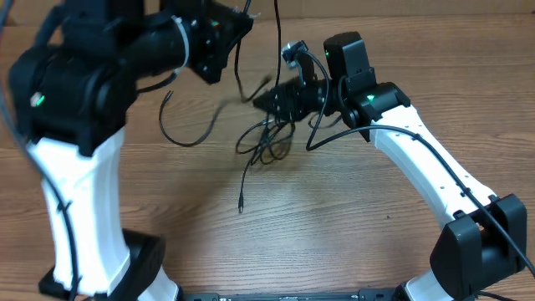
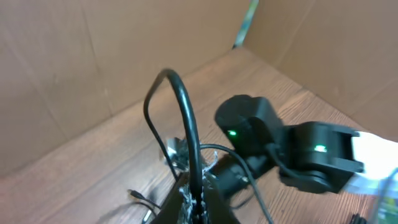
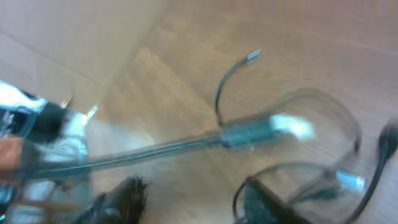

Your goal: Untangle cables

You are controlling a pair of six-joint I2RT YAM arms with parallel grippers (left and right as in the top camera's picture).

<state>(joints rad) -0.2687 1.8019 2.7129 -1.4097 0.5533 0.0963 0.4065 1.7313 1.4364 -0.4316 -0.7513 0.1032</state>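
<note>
A tangle of thin black cables (image 1: 267, 140) lies on the wooden table at mid-back. One strand runs down to a plug (image 1: 240, 205), and another loops out to the left (image 1: 188, 130). My left gripper (image 1: 227, 35) is raised at the back and is shut on a black cable (image 2: 181, 106) that arches above its fingers (image 2: 199, 202). My right gripper (image 1: 274, 100) hovers high above the tangle. In the right wrist view its fingers (image 3: 193, 193) are apart with nothing between them. A blurred cable with a connector (image 3: 249, 132) crosses in front.
Cardboard walls (image 2: 74, 68) close off the back of the wooden table (image 1: 334, 217). The right arm's black wrist (image 2: 280, 149) sits close to the left gripper. Both white arm bases stand at the front corners.
</note>
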